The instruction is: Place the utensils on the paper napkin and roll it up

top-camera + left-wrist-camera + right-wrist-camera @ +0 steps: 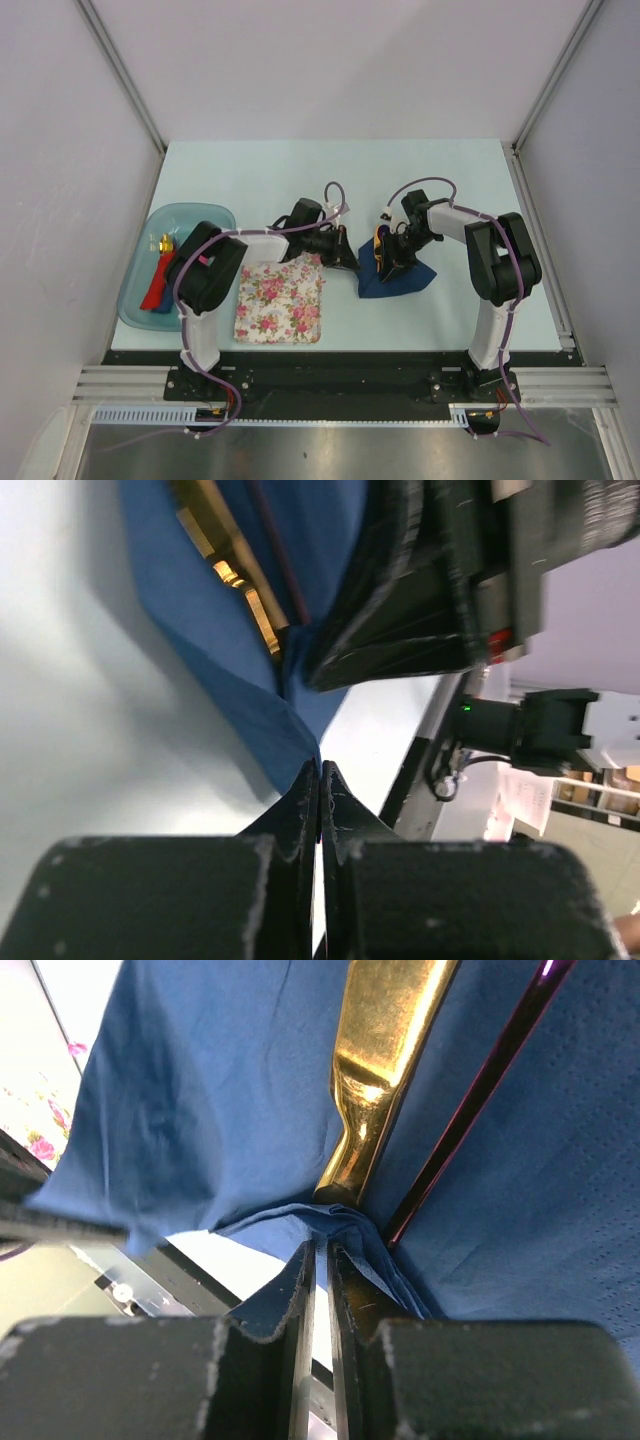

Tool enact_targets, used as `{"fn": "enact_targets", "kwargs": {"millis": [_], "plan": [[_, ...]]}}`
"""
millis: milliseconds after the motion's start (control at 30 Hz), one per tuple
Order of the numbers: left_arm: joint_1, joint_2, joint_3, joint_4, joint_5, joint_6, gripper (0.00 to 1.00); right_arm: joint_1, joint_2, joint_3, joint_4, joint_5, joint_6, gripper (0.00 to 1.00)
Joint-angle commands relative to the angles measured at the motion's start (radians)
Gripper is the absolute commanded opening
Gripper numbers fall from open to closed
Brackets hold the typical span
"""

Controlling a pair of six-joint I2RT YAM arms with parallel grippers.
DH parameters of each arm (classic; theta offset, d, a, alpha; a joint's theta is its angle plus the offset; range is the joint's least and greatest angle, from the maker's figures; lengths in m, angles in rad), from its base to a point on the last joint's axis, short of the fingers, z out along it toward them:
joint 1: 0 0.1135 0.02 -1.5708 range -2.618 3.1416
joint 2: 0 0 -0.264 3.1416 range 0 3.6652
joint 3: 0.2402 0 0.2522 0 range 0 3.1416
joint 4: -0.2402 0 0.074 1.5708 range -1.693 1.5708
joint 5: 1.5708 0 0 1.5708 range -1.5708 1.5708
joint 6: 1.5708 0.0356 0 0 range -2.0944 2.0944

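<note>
Napkin [405,280], navy, lies right of centre on the table [250,170]. Far left is a tray [190,212] with chunky spare pieces [158,285], then a floral mat [280,300]. Left gripper [318,780] is pressed together, pinching the napkin's left edge. Gold utensil [385,1050] and purple spoon handle [480,1090] lie side by side on the napkin, with the paper lifted around them. Right gripper [322,1260] is nearly closed, pinching a bunched fold at the utensils' end. Step looks like placing done, rolling starting. The next move needs the left pinch to carry the edge over the utensils evenly while the right holds still, without tearing.
</note>
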Motion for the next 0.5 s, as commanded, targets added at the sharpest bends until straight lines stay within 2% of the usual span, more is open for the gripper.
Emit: {"fn": "enact_targets", "kwargs": {"millis": [0, 467], "plan": [[-0.021, 0.016, 0.062, 0.116, 0.067, -0.063, 0.01, 0.018, 0.035, 0.023, 0.045, 0.056, 0.004, 0.14], [-0.073, 0.127, 0.147, 0.230, 0.082, -0.144, 0.00, 0.019, 0.043, 0.030, 0.040, 0.055, 0.005, 0.14]]}}
